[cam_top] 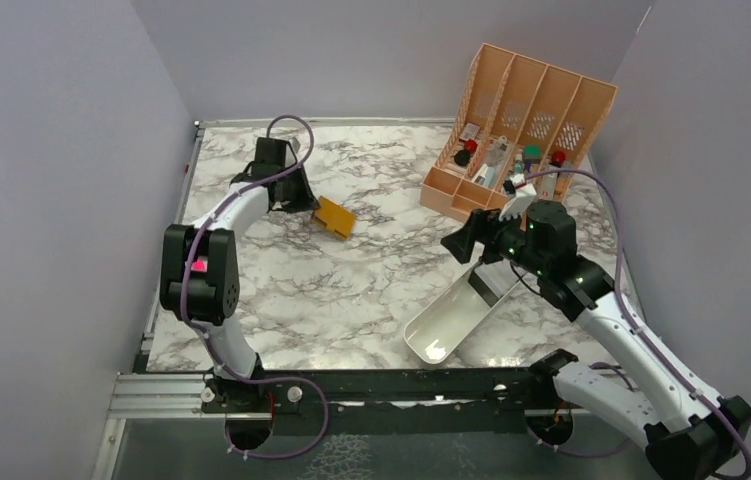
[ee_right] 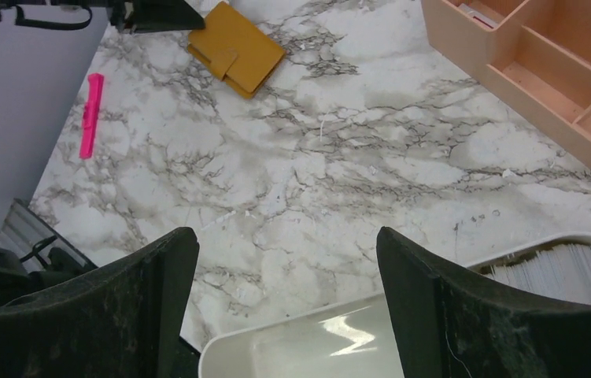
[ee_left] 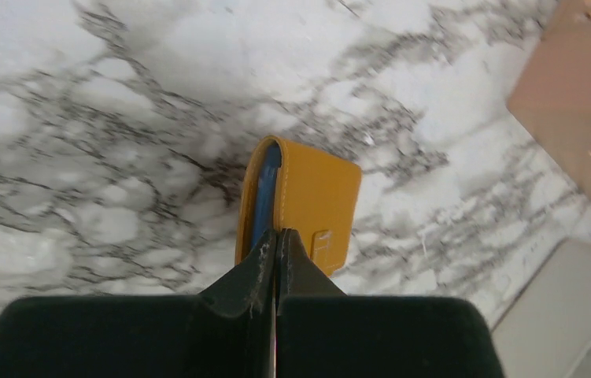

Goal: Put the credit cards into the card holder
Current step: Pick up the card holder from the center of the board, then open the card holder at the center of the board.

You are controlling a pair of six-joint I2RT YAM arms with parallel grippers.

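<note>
Near R: white oblong plastic tray (cam_top: 456,315) on marble-look table (cam_top: 351,290), stack of pale thin cards (ee_right: 559,272) inside. R pincer (ee_right: 286,236) spread wide above tray. Far L: small mustard-orange leather-like folding wallet (ee_left: 315,197) held folded above table, blue strip (ee_left: 264,197) showing in fold. L pincer (ee_left: 276,236) pressed together, tips at wallet edge. Far R: peach slotted organiser (cam_top: 521,130).

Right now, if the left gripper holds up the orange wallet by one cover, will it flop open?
Probably: the wallet gapes along one side, showing blue inside, so it seems loosely closed. It looks thin and light; set down and pushed, it should slide on the smooth marble table.
</note>
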